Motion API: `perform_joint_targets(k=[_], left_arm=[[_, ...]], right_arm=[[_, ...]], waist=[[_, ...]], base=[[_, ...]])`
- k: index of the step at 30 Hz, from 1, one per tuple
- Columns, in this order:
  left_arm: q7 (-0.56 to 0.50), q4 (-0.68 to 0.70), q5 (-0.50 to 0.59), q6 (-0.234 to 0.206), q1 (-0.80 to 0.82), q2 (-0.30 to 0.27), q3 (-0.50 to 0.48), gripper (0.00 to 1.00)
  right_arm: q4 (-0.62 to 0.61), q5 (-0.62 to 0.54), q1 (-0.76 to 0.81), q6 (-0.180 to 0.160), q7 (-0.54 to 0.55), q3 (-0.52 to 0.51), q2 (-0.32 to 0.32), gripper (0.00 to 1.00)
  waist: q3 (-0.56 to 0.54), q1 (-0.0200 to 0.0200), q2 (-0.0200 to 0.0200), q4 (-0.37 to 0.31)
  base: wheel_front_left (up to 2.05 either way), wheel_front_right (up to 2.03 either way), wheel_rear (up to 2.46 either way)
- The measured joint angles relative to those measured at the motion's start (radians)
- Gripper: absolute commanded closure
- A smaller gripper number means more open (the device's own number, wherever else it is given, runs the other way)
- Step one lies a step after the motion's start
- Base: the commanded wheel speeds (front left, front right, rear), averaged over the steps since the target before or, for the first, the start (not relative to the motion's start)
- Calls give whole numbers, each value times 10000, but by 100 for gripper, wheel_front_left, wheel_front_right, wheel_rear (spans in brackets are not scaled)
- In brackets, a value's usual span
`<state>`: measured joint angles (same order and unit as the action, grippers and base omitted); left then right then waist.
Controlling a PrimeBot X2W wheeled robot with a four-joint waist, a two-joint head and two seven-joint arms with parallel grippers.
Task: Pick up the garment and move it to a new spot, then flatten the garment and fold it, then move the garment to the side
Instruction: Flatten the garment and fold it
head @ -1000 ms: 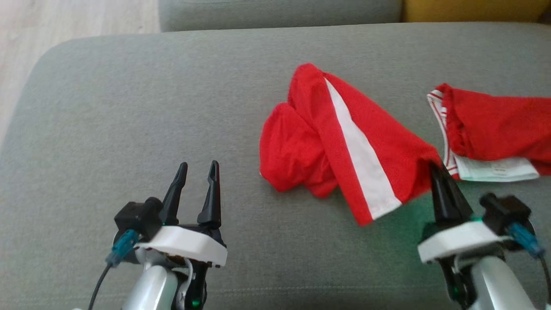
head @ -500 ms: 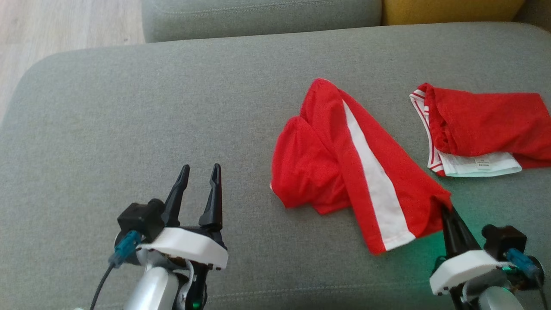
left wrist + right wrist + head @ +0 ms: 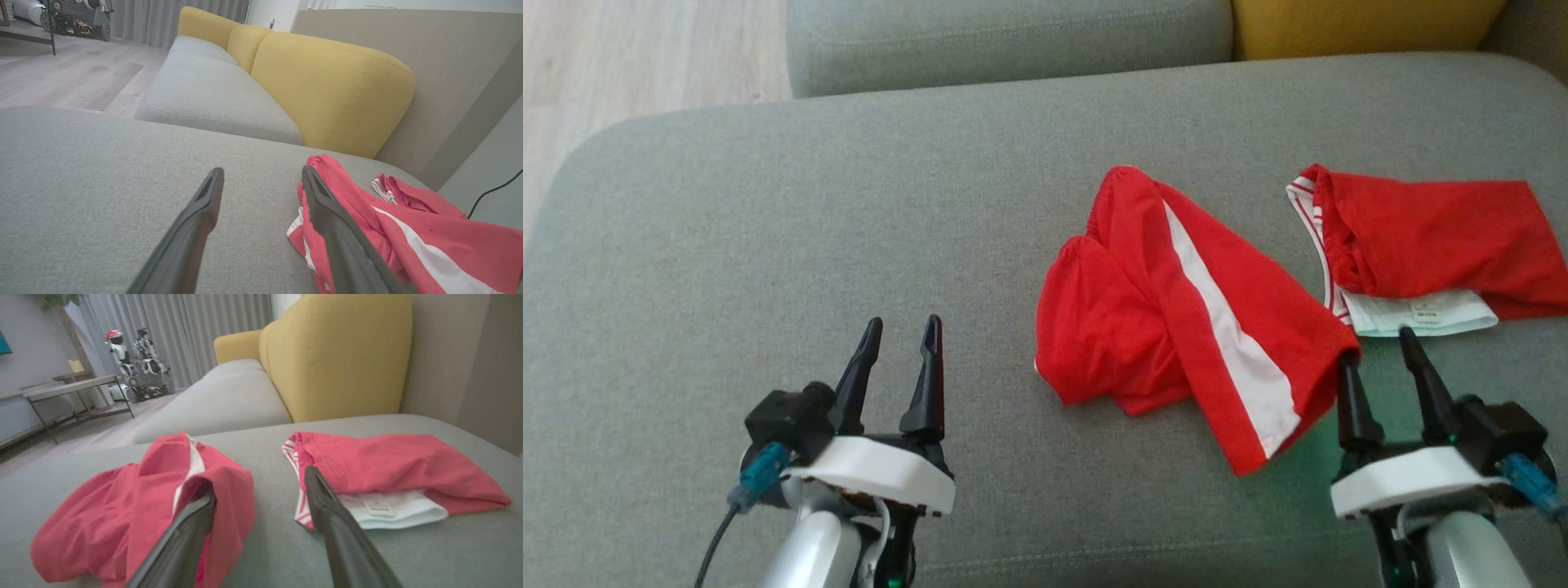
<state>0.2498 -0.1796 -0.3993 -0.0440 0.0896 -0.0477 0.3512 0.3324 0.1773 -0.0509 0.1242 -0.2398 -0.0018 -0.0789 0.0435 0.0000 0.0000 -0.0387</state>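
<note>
1. The red garment (image 3: 1176,302) with its white stripe is lying crumpled on the grey sofa cushion (image 3: 809,229), right of centre.
2. The right gripper (image 3: 1374,347) is sitting at the garment's five o'clock corner. Its fingers are spread wide — released, one tip tucked against the hem, grasping nothing.
3. The left gripper (image 3: 903,322) is hanging at the garment's eight o'clock, well apart — also gaping and empty.
4. A second red garment (image 3: 1429,237), folded, is lying just beside at three o'clock.

Two garments on a seat cushion (image 3: 768,245), grippers before them.
The crumpled garment (image 3: 1143,327) lies right of centre, the folded garment (image 3: 1429,237) just beside it on the right; the left gripper (image 3: 903,321) stands well left of both, the right gripper (image 3: 1374,347) before the gap between them.
</note>
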Motion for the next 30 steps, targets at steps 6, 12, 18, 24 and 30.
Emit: perform_joint_targets(k=[6,12,18,24,30], left_arm=[[0,153,-12,-6,-1,0,-81,0],[0,159,-79,-12,3,0,-88,0],[0,167,-102,-12,8,0,-92,0],[0,190,-102,-10,21,0,-146,0],[0,192,-105,-4,24,0,-153,0]], right_arm=[[-1037,109,58,0,-8,307,23,0],[-1427,-52,420,0,401,31,61,0],[-1145,-458,690,0,1753,-692,-79,0],[-1988,59,708,0,1248,-566,-219,0],[-2485,433,1056,0,757,374,-194,0]], waist=[[146,0,0,-200],[232,0,0,-384],[269,0,0,-491],[325,0,0,-508],[357,0,0,-456]], base=[[0,0,0],[0,0,0],[0,0,0],[0,0,0],[0,0,0]])
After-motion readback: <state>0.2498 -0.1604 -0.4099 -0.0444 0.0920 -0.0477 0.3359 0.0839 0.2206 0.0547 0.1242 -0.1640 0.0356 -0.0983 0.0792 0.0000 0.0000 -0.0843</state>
